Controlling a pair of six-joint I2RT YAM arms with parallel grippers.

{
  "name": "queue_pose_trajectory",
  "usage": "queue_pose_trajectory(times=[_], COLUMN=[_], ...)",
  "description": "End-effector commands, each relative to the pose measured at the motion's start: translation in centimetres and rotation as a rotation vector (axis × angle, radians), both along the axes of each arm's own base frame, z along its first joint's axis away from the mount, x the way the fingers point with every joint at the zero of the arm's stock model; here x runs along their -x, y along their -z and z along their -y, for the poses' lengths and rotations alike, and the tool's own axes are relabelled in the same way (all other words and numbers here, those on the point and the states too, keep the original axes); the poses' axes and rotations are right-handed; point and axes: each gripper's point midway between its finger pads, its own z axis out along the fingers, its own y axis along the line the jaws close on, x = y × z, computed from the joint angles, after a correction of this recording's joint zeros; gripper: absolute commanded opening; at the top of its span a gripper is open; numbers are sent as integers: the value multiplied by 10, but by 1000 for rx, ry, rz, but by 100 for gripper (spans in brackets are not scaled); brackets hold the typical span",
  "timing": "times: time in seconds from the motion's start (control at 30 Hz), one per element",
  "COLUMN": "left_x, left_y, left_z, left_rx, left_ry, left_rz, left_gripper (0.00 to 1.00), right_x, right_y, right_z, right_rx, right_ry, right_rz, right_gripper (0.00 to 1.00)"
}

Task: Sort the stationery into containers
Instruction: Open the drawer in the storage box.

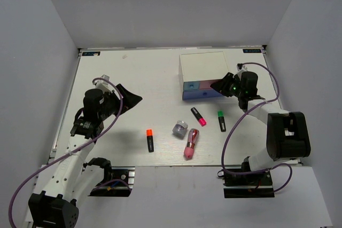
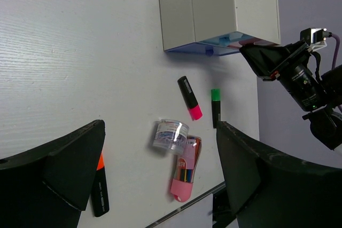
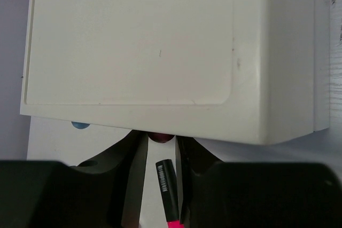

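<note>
top view: the cabinet (image 1: 206, 65) stands at the far right of the table (image 1: 123, 68), its blue drawer (image 1: 189, 85) left of its pink drawer (image 1: 206, 85). the right claw (image 1: 216, 86) is at the pink drawer's front. the left claw (image 1: 131, 95) hovers over bare table, well apart from the stationery. nearer lie the pink marker (image 1: 199, 116), green marker (image 1: 221, 120), round piece (image 1: 180, 128), pink pen (image 1: 190, 143) and orange marker (image 1: 150, 140), all on the table.

left wrist view: the left fingers (image 2: 64, 164) are spread wide, holding nothing.

right wrist view: the right fingers (image 3: 128, 185) closely flank the pink drawer's knob (image 3: 158, 138); whether they pinch it cannot be told.
</note>
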Motion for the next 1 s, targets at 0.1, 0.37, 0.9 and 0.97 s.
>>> queue_pose_trajectory(times=[0.1, 0.37, 0.9, 0.97], left_x=[4, 6, 9, 11], left_y=[1, 9, 22, 24], left_z=[1, 0, 2, 1], left_rx=[6, 2, 14, 12], left_ry=[2, 2, 2, 2], left_rz=[1, -17, -68, -77], left_gripper=[94, 94, 94, 94], right_x=[15, 51, 107, 113], right_y=[-26, -21, 25, 25], right_z=[-10, -7, -3, -5], right_rx=[-21, -11, -49, -54], right_ry=[-65, -85, -71, -80], right_rz=[79, 50, -120, -131], right_gripper=[14, 14, 14, 14])
